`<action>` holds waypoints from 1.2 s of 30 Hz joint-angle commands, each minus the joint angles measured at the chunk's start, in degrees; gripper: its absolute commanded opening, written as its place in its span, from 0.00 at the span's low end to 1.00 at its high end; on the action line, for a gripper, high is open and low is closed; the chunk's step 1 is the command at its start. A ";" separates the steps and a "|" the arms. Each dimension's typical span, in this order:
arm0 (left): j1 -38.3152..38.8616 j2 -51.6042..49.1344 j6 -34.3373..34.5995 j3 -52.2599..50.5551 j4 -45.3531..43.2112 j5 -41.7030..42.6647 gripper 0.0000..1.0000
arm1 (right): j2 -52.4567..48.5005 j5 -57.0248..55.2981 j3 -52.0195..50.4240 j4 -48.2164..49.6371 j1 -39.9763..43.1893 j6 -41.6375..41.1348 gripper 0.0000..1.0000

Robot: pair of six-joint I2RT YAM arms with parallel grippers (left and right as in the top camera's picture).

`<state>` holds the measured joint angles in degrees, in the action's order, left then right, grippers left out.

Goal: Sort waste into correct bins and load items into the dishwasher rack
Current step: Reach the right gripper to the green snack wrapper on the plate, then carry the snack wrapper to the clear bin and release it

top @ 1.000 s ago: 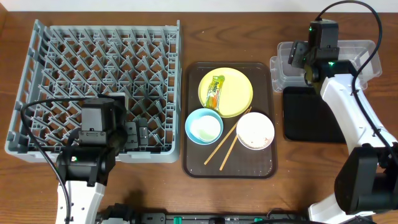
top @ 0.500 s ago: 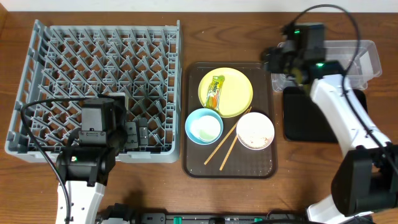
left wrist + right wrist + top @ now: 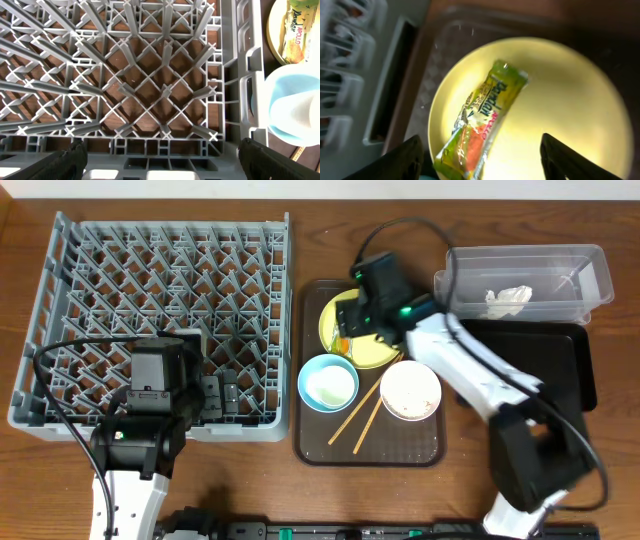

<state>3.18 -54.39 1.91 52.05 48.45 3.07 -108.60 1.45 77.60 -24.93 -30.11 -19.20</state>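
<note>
The yellow-green snack wrapper [image 3: 482, 120] lies on the round yellow plate [image 3: 560, 100]. My right gripper [image 3: 482, 162] hovers open just above it, one finger on each side of the wrapper's lower end, holding nothing. From overhead, that gripper [image 3: 352, 328] covers most of the wrapper [image 3: 342, 340] and plate [image 3: 372, 356]. My left gripper [image 3: 160, 165] stands wide open over the front right corner of the grey dishwasher rack [image 3: 150, 75], also empty. The crumpled white piece [image 3: 507, 298] lies in the clear tub [image 3: 560, 270]. The black tray [image 3: 540, 365] sits in front of the tub.
A dark brown serving tray [image 3: 310, 430] holds the plate, a light blue bowl [image 3: 327, 383], a white-pink bowl [image 3: 410, 390] and wooden chopsticks [image 3: 365, 415]. The blue bowl [image 3: 295, 110] sits just right of the rack's wall. The rack [image 3: 160, 280] fills the table's left side.
My right arm has swung left from above the clear tub to above the yellow plate and wrapper. The left arm has not moved.
</note>
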 commanded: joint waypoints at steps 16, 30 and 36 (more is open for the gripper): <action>0.02 0.00 0.74 1.38 0.20 0.61 0.98 | -10.60 -8.59 0.26 4.63 -4.04 -11.65 0.41; 0.02 0.00 0.74 1.38 0.37 0.61 0.98 | -1.40 -8.50 0.33 2.60 3.37 -8.83 0.01; 0.02 0.00 0.74 1.38 0.37 0.61 0.98 | 6.99 -8.57 0.33 3.72 10.78 -7.96 0.01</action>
<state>3.18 -54.39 1.91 52.05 48.69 3.07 -105.71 -6.13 77.49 -21.63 -22.46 -28.38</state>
